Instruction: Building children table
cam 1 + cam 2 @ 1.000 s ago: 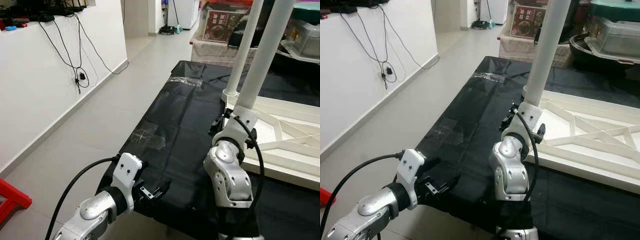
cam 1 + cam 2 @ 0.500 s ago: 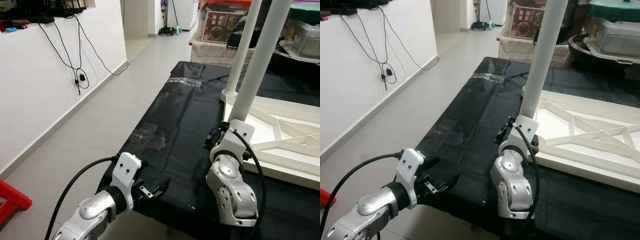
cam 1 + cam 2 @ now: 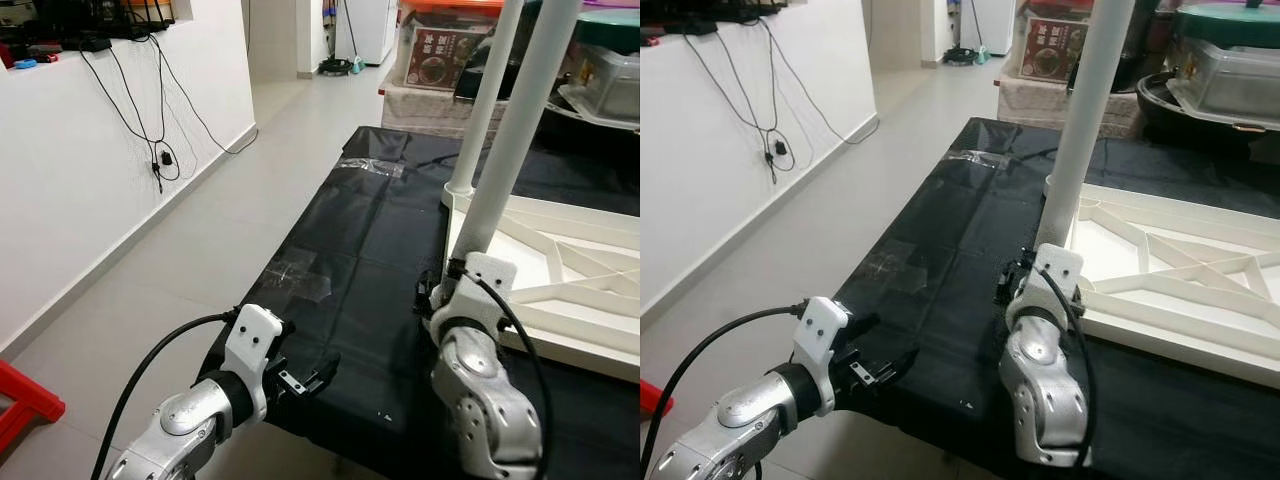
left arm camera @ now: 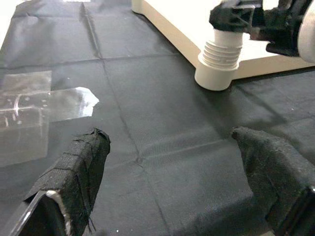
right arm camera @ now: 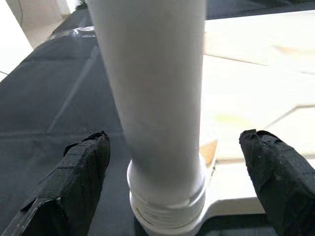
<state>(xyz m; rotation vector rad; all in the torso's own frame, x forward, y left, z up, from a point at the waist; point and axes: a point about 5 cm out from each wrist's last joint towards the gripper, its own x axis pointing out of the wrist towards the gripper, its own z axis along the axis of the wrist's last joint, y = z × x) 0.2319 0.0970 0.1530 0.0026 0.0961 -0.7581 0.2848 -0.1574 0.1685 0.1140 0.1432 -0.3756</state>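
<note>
We take the white table top (image 3: pixel 560 285) as our landmark; it lies upside down on the black cloth (image 3: pixel 350 270), with its ribs facing up. At its near-left corner a white leg (image 3: pixel 1085 120) stands upright in the round socket (image 4: pixel 216 66), and a second leg (image 3: pixel 480 95) stands at the corner behind it. Our right gripper (image 5: pixel 162 162) is at the foot of the near leg, just above the socket; its two fingers (image 5: pixel 81 172) stand spread on both sides of the leg and do not touch it, so it is released. Our left gripper (image 3: pixel 305 380) hovers low over the cloth, well to the left of the table top and close to the cloth's near edge; its fingers (image 4: pixel 74 167) are also spread apart and hold nothing. A patch of clear tape (image 4: pixel 44 101) lies on the cloth ahead of this gripper and slightly to its left. Left of the cloth's long edge, bare grey floor (image 3: pixel 180 260) runs to the white wall (image 3: pixel 90 170), where cables hang.
</note>
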